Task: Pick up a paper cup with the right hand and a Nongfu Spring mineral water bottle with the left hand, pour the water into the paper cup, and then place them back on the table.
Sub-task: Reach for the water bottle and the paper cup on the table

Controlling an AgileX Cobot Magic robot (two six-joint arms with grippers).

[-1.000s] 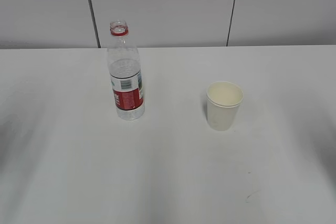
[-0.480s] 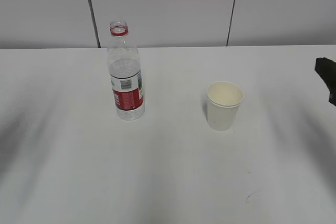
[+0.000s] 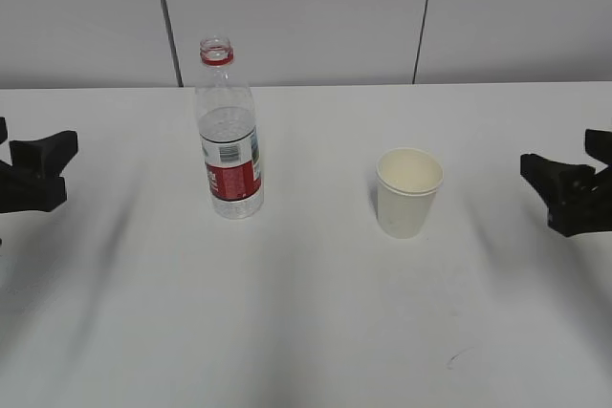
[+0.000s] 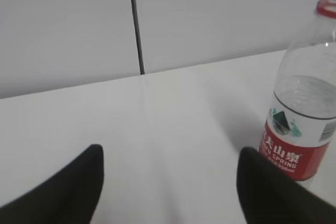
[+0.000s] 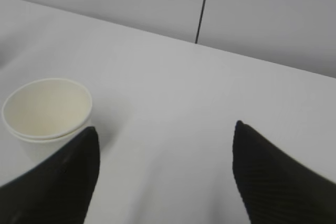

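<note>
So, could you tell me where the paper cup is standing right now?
In the exterior view the paper cup stands upright right of centre on the table, between the water bottle and the right gripper.

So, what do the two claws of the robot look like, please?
Both the left claw and the right claw are matte black with two blunt, tapered fingers. The right fingers show a fine ribbed texture. No cables, stickers or markings are visible.
</note>
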